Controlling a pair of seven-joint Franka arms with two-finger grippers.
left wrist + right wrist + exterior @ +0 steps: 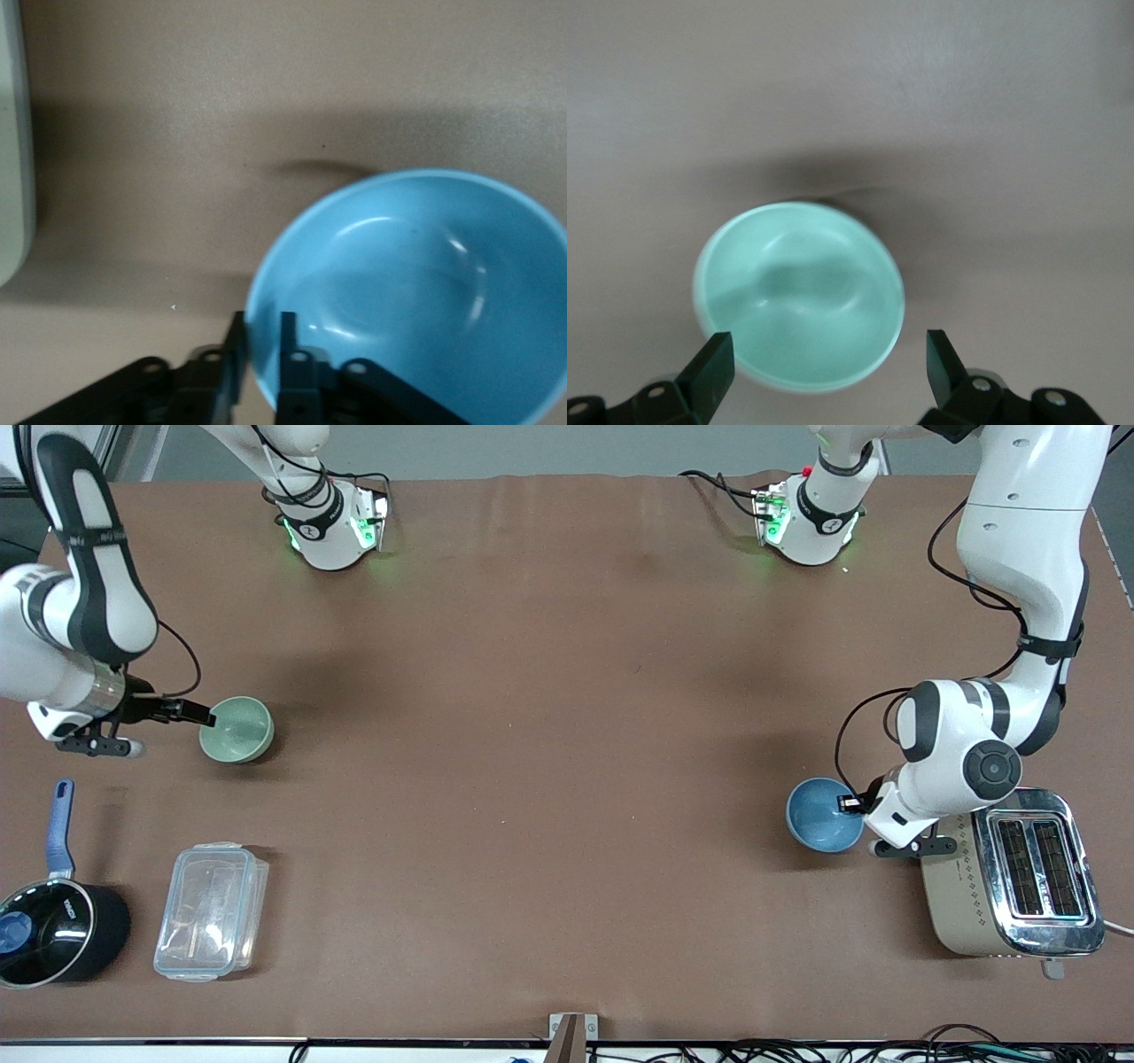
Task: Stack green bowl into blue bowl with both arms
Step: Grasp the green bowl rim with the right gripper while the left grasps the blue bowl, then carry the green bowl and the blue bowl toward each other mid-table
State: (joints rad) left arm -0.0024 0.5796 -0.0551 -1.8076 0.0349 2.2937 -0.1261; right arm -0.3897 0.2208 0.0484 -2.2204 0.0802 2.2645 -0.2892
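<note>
The green bowl (236, 729) stands upright on the table toward the right arm's end. My right gripper (200, 716) is open well above it. In the right wrist view the fingertips (716, 352) stand wide apart on either side of the green bowl (799, 292) without touching it. The blue bowl (822, 815) is toward the left arm's end, beside the toaster. My left gripper (849, 804) is closing on its rim. In the left wrist view one finger (288, 332) is inside the blue bowl (416, 292) and the other is outside. I cannot tell whether the blue bowl is lifted.
A silver and beige toaster (1010, 872) stands close beside the blue bowl, under the left arm's wrist. A black saucepan with a blue handle (53, 930) and a clear lidded plastic box (211, 911) sit nearer the front camera than the green bowl.
</note>
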